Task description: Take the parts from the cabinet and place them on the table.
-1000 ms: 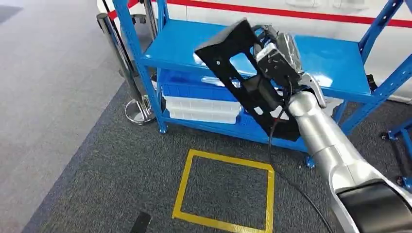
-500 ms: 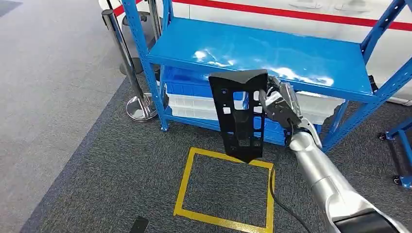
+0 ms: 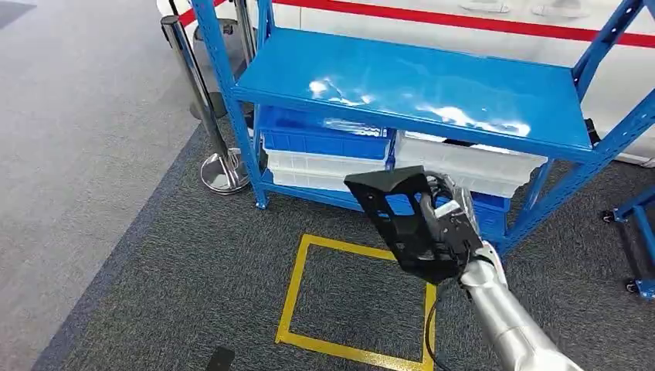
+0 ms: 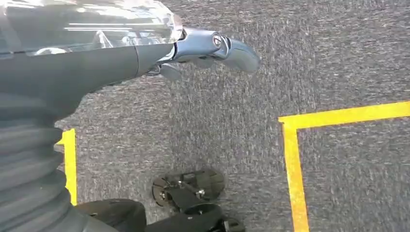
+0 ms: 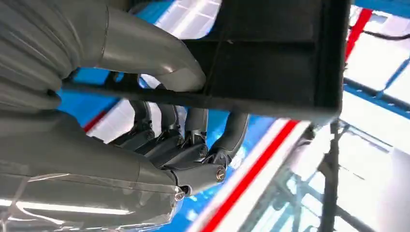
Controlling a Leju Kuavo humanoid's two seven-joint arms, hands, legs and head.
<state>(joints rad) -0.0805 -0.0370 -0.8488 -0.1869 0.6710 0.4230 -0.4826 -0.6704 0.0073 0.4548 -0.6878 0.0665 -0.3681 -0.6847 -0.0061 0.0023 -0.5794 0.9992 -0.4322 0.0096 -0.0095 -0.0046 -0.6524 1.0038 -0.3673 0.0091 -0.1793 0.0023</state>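
Part: a black plastic panel [image 3: 402, 220], flat and long, wider at the top end and narrowing toward the bottom, pierced with several rectangular cut-outs through which the blue behind it shows; a raised lip runs along its top edge
Where the part is: held in the air in front of the blue shelving rack [image 3: 432, 85], low, at the level of the bottom shelf, tilted with its wide end to the upper left, above the grey carpet [image 3: 193, 263] near the far right corner of the yellow taped square [image 3: 297, 290]
Right hand [image 3: 448, 224]: grips the panel along its right edge; in the right wrist view the thick thumb [image 5: 145, 48] lies on one face and the dark fingers [image 5: 193, 130] curl round the other
Left hand [image 4: 159, 53]: hangs over the carpet, fingers empty; whether they are spread or curled I cannot tell
Rack: top shelf bare and glossy; blue and white bins [image 3: 324, 151] stacked beneath
Beside the rack: a chrome stanchion post [image 3: 202, 108] with a round base
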